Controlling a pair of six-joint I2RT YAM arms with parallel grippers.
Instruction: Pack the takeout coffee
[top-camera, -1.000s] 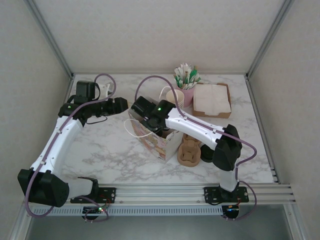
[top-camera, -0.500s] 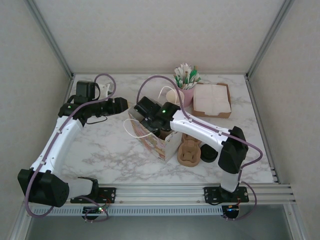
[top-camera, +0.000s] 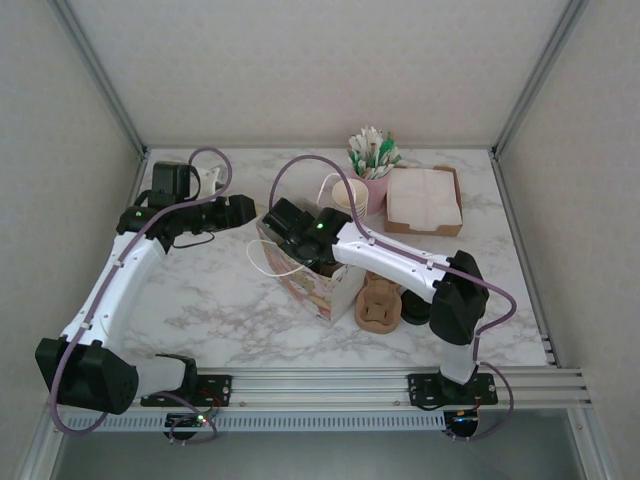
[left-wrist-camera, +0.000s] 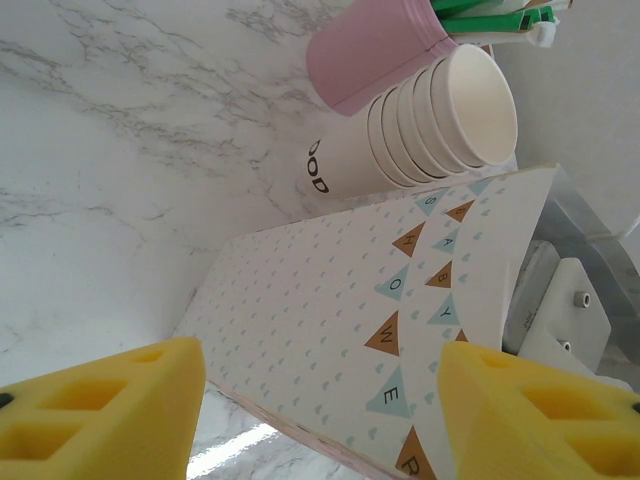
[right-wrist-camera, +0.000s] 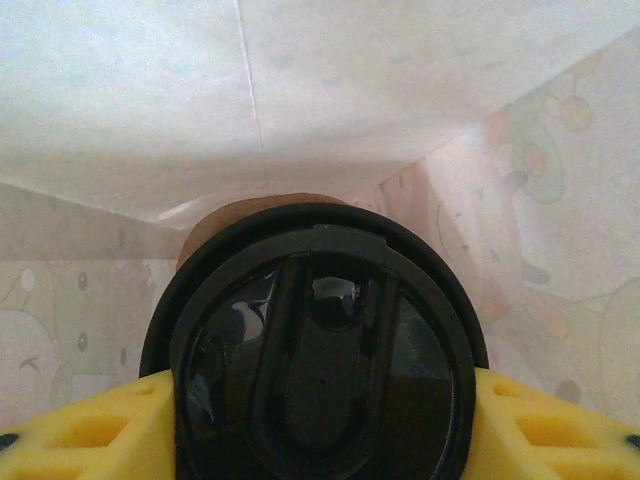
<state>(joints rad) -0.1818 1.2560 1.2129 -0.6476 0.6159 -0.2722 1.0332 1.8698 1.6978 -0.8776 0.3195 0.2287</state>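
The takeout coffee (right-wrist-camera: 320, 360), a brown cup under a black lid, sits deep inside the white paper bag (right-wrist-camera: 350, 80). My right gripper (right-wrist-camera: 320, 425) is shut on it, a yellow pad pressed against each side of the lid. From above, the right gripper (top-camera: 300, 232) reaches down into the bag's (top-camera: 315, 290) open mouth at mid-table, hiding the cup. My left gripper (top-camera: 245, 212) hovers just left of the bag. In the left wrist view it (left-wrist-camera: 320, 400) is open, with the bag's printed side (left-wrist-camera: 350, 320) beyond its fingers and nothing between them.
A pink cup of green-and-white sticks (top-camera: 372, 180) and a stack of white paper cups (left-wrist-camera: 430, 120) stand behind the bag. A brown box of napkins (top-camera: 424, 200) is at the back right. A pulp cup carrier (top-camera: 378, 303) lies right of the bag.
The right wrist has dipped slightly deeper into the bag and its elbow has shifted a little. The left arm has not moved.
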